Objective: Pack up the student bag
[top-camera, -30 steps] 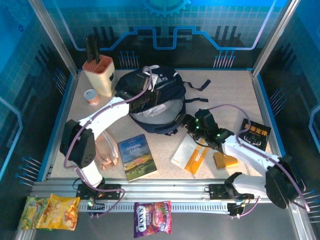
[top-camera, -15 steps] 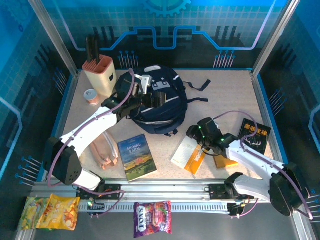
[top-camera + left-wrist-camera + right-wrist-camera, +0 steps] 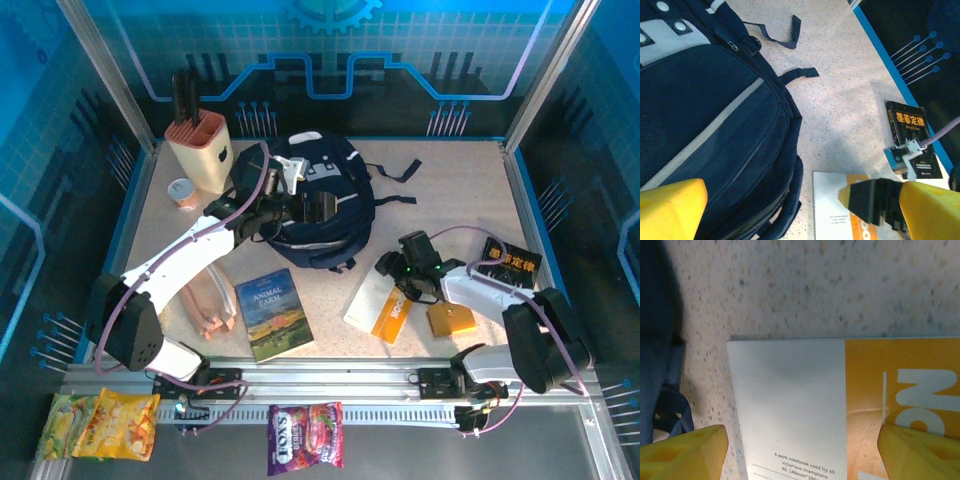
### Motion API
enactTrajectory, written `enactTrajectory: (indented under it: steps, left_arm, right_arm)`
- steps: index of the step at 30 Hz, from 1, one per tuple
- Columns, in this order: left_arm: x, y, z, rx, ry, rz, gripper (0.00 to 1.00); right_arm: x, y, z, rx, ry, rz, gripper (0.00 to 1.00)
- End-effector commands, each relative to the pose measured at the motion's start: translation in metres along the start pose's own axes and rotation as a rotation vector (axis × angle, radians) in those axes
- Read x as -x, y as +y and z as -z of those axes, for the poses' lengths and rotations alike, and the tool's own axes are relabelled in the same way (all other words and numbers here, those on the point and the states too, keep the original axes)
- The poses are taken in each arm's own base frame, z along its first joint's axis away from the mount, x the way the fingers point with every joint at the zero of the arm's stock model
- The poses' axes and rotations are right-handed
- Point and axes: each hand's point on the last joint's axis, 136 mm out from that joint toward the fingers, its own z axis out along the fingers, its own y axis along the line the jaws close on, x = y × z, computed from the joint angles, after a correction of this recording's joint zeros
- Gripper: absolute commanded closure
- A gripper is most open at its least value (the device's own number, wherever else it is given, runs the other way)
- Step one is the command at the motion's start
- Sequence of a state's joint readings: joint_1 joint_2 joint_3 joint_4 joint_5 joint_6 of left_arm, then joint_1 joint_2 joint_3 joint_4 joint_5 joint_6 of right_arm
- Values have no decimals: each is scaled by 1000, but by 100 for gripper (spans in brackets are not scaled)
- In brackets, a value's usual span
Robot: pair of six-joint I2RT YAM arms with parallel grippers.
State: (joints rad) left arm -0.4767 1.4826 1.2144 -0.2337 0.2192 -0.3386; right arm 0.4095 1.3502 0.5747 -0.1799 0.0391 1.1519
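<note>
Since a second ago our left fingers point(image 3: 670, 207) have let go; they now hang spread wide above the bag point(image 3: 715, 100), which lies slumped at the far middle of the surface point(image 3: 450, 190). Our right fingers point(image 3: 682, 450), also spread, straddle the corner of the notebook point(image 3: 790, 405) just beside the bag. We judge it best to work one finger under that edge, then pinch squarely.

Book with the landscape cover point(image 3: 273, 313): "ANIMAL FARM", on the upper part of the cover.
White-and-orange notebook point(image 3: 790, 405): small print "A work notebook used by all victorious champions", then "A5 140mm*200" (the rest runs off the frame).
Notebook's orange band: large pale letters, only an "N" is sure.
Black book point(image 3: 912, 132): orange title "墨菲定律"; the line beneath is too small to read.
Purple packet point(image 3: 305, 436): white lettering, too blurred to read.
</note>
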Motion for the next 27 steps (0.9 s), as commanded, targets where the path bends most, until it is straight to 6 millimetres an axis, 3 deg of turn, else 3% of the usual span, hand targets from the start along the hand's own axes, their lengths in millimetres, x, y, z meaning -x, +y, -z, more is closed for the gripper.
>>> enactTrajectory:
  steps: [1, 10, 15, 20, 27]
  left_arm:
    - [-9, -8, -6, -41, 37, 25, 1]
    - [-45, -38, -47, -102, 176, 55, 1]
    - [-79, -65, -79, -133, 286, 79, 3]
    - [-109, -85, -112, -123, 382, 99, 11]
    - [-142, -81, -150, -11, 477, 115, 29]
  right_arm:
    - [19, -6, -7, -31, -18, 33, 20]
    - [72, 14, -20, -10, 9, 141, 24]
    - [87, 27, 2, 19, -29, 198, 26]
    - [81, 17, 21, 20, -57, 196, 27]
    - [56, -13, 17, -6, 15, 128, 35]
